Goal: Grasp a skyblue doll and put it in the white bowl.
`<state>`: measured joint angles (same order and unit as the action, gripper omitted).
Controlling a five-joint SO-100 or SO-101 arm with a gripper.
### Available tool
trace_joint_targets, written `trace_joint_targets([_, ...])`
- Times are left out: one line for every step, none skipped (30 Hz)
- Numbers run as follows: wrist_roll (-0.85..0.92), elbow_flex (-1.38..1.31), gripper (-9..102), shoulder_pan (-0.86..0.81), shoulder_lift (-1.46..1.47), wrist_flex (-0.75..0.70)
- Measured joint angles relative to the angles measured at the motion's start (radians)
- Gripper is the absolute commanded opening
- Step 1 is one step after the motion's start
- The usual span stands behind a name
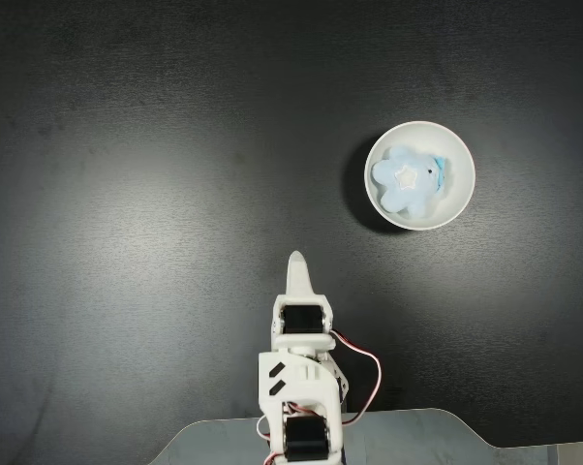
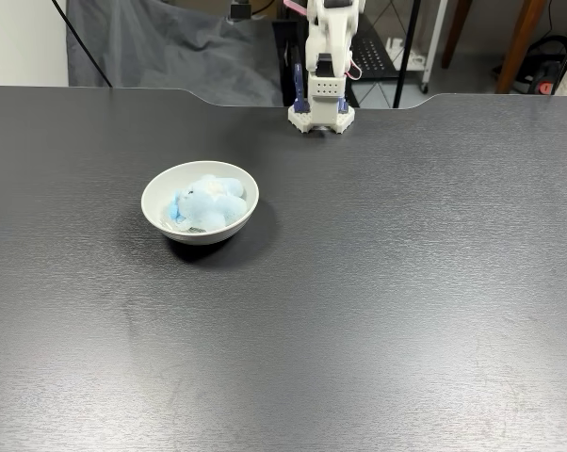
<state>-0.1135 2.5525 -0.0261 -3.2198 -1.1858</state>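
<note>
Black table [image 1: 156,194] across both fixed views, matte, faintly grained; in the top-down fixed view, a pale grey edge strip along the bottom, beneath the arm's base; in the fixed view from the front [image 2: 359,311], the far edge cut by a shallow notch where the base stands, with dark cloth and furniture legs beyond.

White arm [image 1: 299,387] folded back over its base, seen from above at bottom centre; black motors between white shells; a red wire looping out at the right side; in the front view, arm [image 2: 327,66] upright at the far edge of the table, top centre, its upper part cut off by the frame.

Gripper [image 1: 296,263] pointing up the top-down picture, fingers together to a single tapered tip, clamped on nothing; well apart from the bowl, down and to the left of it.

White bowl [image 1: 461,160] at upper right in the top-down view, upright on the table, dark shadow at its left; in the front view, bowl [image 2: 161,188] left of centre, shadow to its right.

Blue doll [image 1: 408,180] inside the bowl, resting left of the bowl's centre in the top-down view, white star mark facing up, rounded lobes around it; in the front view, doll [image 2: 213,200] below the rim line, a deeper blue patch at its left.
</note>
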Motion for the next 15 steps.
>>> trace_joint_targets([-0.003, 0.049, -1, 0.0, -0.028, 0.002])
trace_joint_targets([-0.003, 0.094, -1, 0.002, -0.048, 0.002])
trace_joint_targets([-0.003, 0.132, -1, 0.002, -0.063, 0.002])
trace_joint_targets([-0.003, 0.167, -1, 0.002, -0.072, 0.002])
trace_joint_targets([-0.003, 0.198, -1, 0.003, -0.077, 0.0])
trace_joint_targets([-0.003, 0.222, -1, 0.003, -0.081, -0.008])
trace_joint_targets([-0.003, 0.244, -1, 0.003, -0.081, -0.021])
trace_joint_targets([-0.003, 0.258, -1, 0.003, -0.081, -0.038])
trace_joint_targets([-0.003, 0.262, -1, 0.003, -0.081, -0.058])
trace_joint_targets([-0.003, 0.265, -1, 0.003, -0.083, -0.074])
trace_joint_targets([-0.003, 0.265, -1, 0.002, -0.087, -0.084])
trace_joint_targets([-0.003, 0.267, -1, 0.002, -0.095, -0.092])
trace_joint_targets([-0.003, 0.267, -1, 0.002, -0.103, -0.097])
trace_joint_targets([-0.003, 0.27, -1, 0.002, -0.112, -0.098])
trace_joint_targets([-0.003, 0.278, -1, 0.002, -0.115, -0.098])
